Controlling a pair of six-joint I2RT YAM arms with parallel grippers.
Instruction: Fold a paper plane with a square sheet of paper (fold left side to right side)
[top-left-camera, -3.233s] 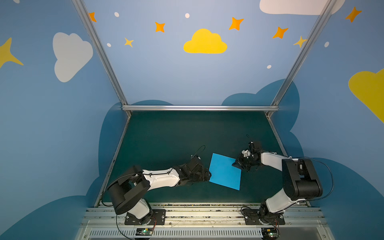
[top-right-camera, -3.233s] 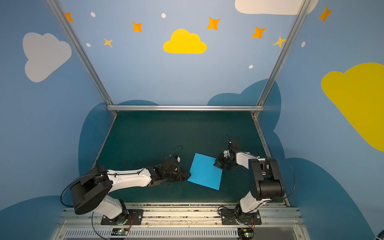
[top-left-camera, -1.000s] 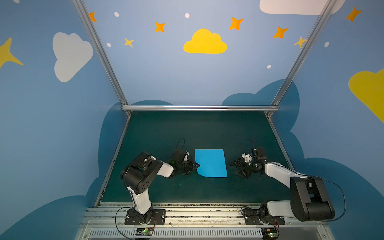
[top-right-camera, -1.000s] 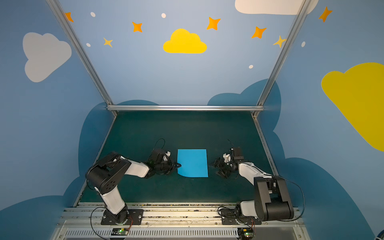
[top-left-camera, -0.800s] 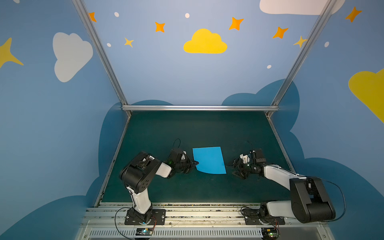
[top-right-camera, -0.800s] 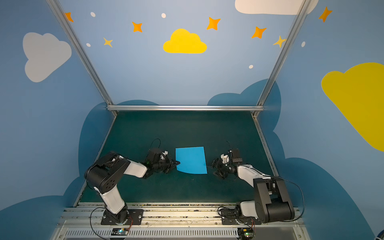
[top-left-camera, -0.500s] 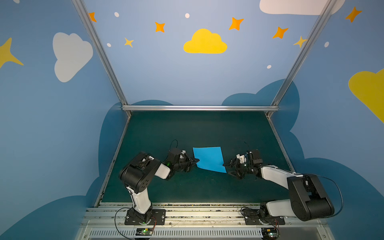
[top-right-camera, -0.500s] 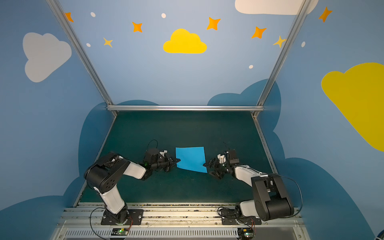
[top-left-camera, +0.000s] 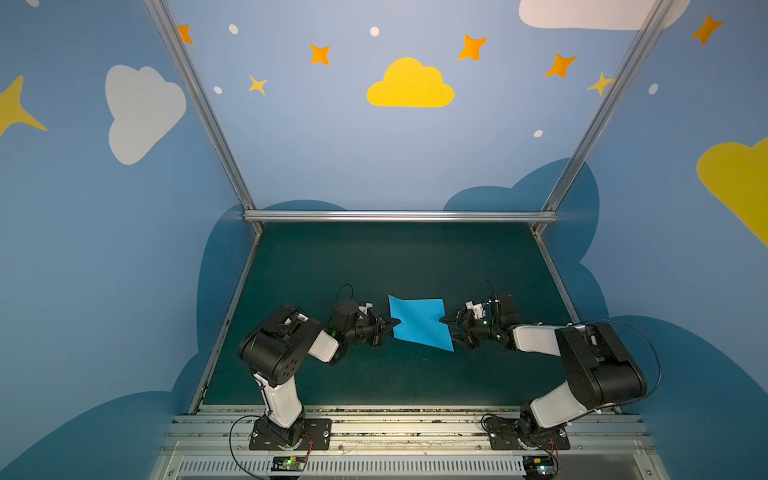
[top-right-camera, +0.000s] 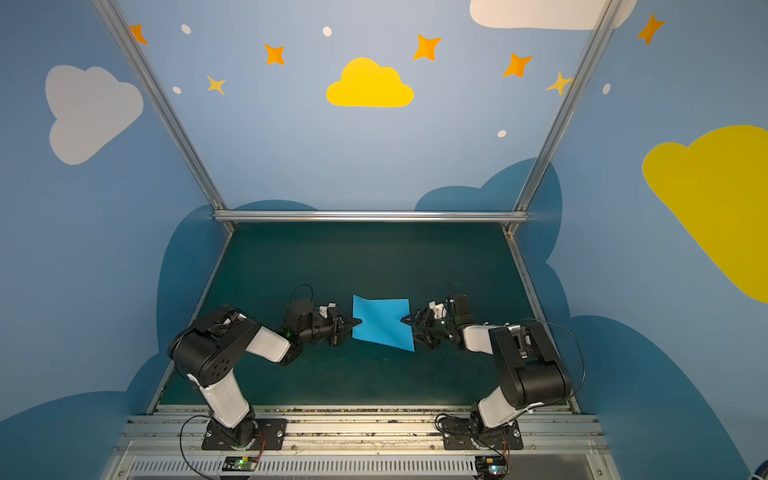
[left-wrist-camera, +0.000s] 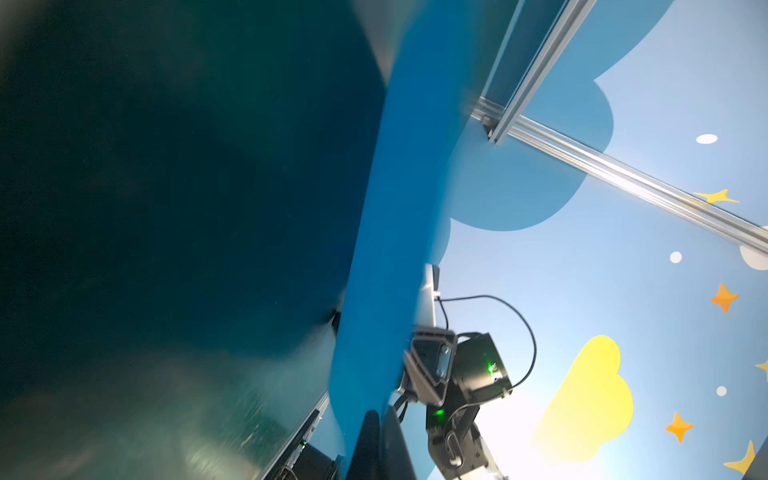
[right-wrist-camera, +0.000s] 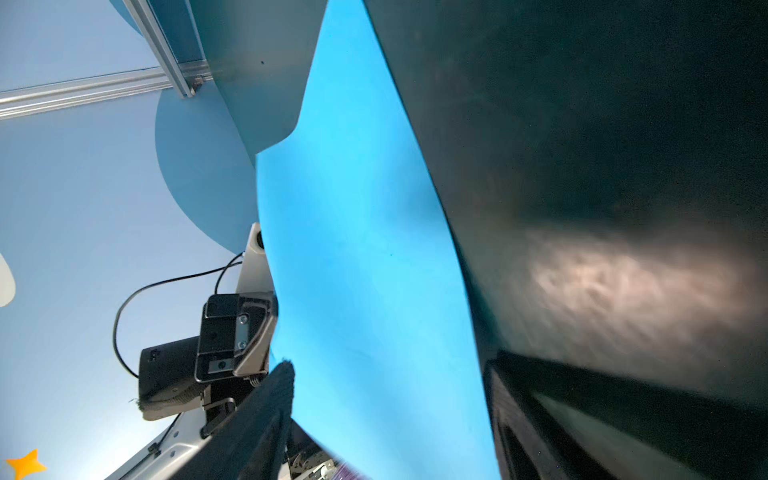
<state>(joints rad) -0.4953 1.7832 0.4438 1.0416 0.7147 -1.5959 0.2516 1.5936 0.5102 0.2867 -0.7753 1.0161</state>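
The square sheet of paper (top-left-camera: 419, 322) (top-right-camera: 382, 323), bright sky-blue, hangs skewed just above the dark green mat in both top views. My left gripper (top-left-camera: 395, 322) (top-right-camera: 357, 322) is shut on the middle of its left edge; in the left wrist view the closed fingers (left-wrist-camera: 380, 440) pinch the paper (left-wrist-camera: 395, 208). My right gripper (top-left-camera: 449, 330) (top-right-camera: 411, 330) stands open at the sheet's right edge. In the right wrist view the paper (right-wrist-camera: 365, 249) lies between the spread fingers of the right gripper (right-wrist-camera: 386, 399), touching neither. No paper plane is in view.
The green mat (top-left-camera: 374, 266) is bounded by an aluminium rail (top-left-camera: 399, 216) at the back and painted blue walls at the sides. Both arm bases stand on the slotted rail (top-left-camera: 395, 432) at the front.
The left gripper has lifted and turned the sheet slightly, so it now sits skewed. The right gripper has moved left until its open jaws straddle the right edge.
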